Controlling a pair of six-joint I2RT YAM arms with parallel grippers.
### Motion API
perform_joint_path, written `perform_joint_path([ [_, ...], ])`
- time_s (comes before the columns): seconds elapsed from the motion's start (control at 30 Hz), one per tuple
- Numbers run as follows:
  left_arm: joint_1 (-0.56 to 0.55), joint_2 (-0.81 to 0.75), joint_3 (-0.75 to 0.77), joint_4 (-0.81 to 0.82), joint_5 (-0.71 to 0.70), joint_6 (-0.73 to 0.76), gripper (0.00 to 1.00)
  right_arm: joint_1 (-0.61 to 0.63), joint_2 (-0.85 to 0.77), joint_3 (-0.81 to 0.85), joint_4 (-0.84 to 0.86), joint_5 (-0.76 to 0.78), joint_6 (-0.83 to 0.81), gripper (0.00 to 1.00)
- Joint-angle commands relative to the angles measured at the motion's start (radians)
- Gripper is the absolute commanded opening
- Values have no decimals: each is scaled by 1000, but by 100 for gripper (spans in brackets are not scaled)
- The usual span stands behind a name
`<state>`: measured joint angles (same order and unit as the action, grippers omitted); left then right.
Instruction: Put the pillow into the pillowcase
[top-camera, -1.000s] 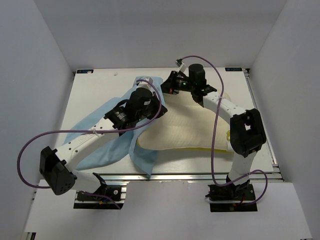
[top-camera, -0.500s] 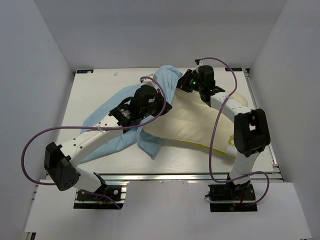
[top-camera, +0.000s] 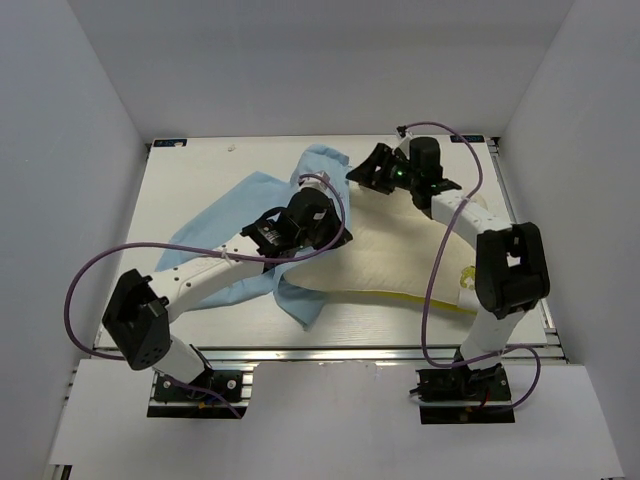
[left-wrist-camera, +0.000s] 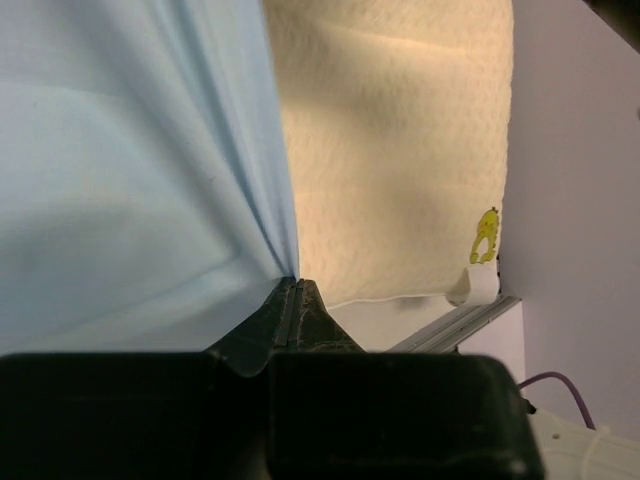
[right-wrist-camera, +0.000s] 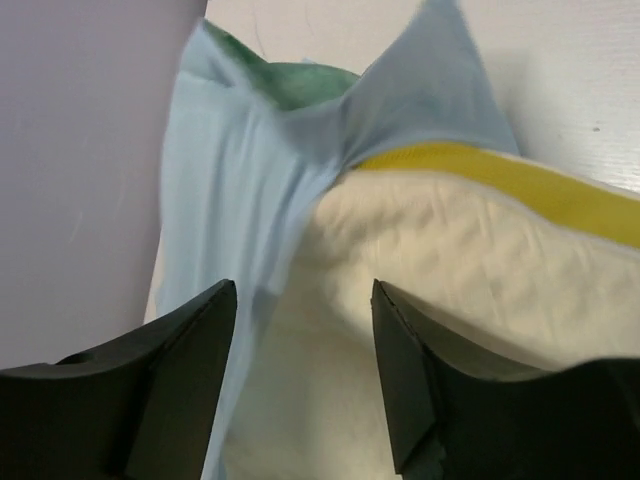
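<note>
The cream pillow (top-camera: 400, 262) lies on the table's right half, its yellow rim (top-camera: 400, 293) toward the near side. The light blue pillowcase (top-camera: 225, 215) spreads to its left, and one corner (top-camera: 325, 160) drapes over the pillow's far left corner. My left gripper (top-camera: 338, 238) is shut on a fold of the pillowcase (left-wrist-camera: 130, 170) next to the pillow (left-wrist-camera: 400, 150). My right gripper (right-wrist-camera: 302, 300) stands open above the pillow (right-wrist-camera: 450, 250), where the pillowcase (right-wrist-camera: 250, 170) wraps its yellow-rimmed corner. Nothing is between its fingers. The green inner face (right-wrist-camera: 300, 85) shows at the cloth's opening.
An aluminium rail (top-camera: 380, 350) runs along the table's near edge. White walls close in the table on the left, far and right sides. Purple cables (top-camera: 100, 275) loop off both arms. A small yellow tag (top-camera: 467, 278) sits at the pillow's right end.
My right gripper has opened and let go of the pillowcase. Both arms swung right, dragging the cloth's corner over the pillow's far left corner. The pillow shifted right.
</note>
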<state>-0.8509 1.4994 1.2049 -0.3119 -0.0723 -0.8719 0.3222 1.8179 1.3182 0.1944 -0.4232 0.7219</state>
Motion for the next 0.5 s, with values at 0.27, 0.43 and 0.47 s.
perform_joint_path([
  [0.27, 93, 73, -1, 66, 71, 28, 0, -98, -366, -201, -491, -587, -1003, 72],
  [0.43, 113, 90, 24, 65, 71, 40, 0, 6, -534, -403, -653, -427, -1459, 78],
  [0.47, 116, 91, 28, 57, 71, 43, 0, 62, -601, -490, -594, -395, -1502, 82],
])
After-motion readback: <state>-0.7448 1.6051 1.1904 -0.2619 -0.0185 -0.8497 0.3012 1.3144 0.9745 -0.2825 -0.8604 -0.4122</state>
